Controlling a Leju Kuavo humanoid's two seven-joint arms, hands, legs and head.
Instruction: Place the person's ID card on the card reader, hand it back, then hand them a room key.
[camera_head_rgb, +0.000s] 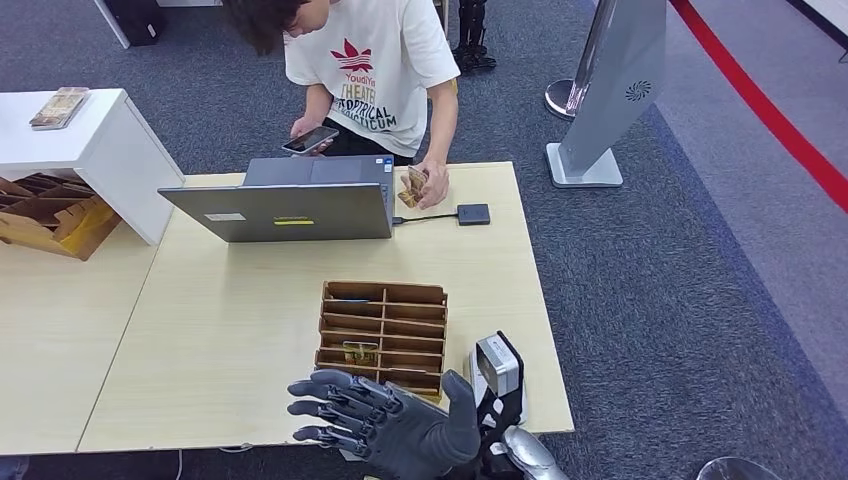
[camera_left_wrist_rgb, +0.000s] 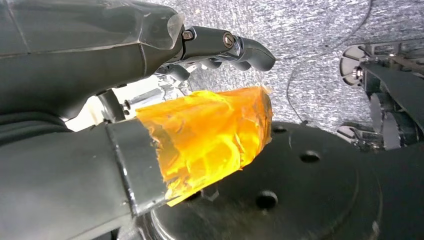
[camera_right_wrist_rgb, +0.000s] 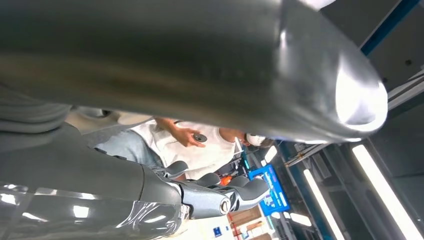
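The right hand (camera_head_rgb: 385, 420) hovers palm-up at the near edge of the table (camera_head_rgb: 230, 330), its dark fingers (camera_head_rgb: 330, 395) spread apart and stretched toward the wooden key box (camera_head_rgb: 382, 338), holding nothing and well above it. The box is a flat tray of slotted compartments; in one of its nearer slots lies a small yellowish room key (camera_head_rgb: 360, 352). Just beside the hand is the small grey camera mounted on its wrist.

Beyond the box an open laptop (camera_head_rgb: 290, 205) sits at the far side of the table, and a cable runs from it to a small dark card reader (camera_head_rgb: 473, 214). A person in a white T-shirt (camera_head_rgb: 370, 75) stands behind the laptop, one hand holding a phone (camera_head_rgb: 309, 140), the other resting on the table and holding the card (camera_head_rgb: 416, 183), close to the reader.

The left hand (camera_left_wrist_rgb: 220, 50) hangs over grey carpet, fingers loosely curled, with nothing in them; orange tape (camera_left_wrist_rgb: 210, 135) covers its thumb.
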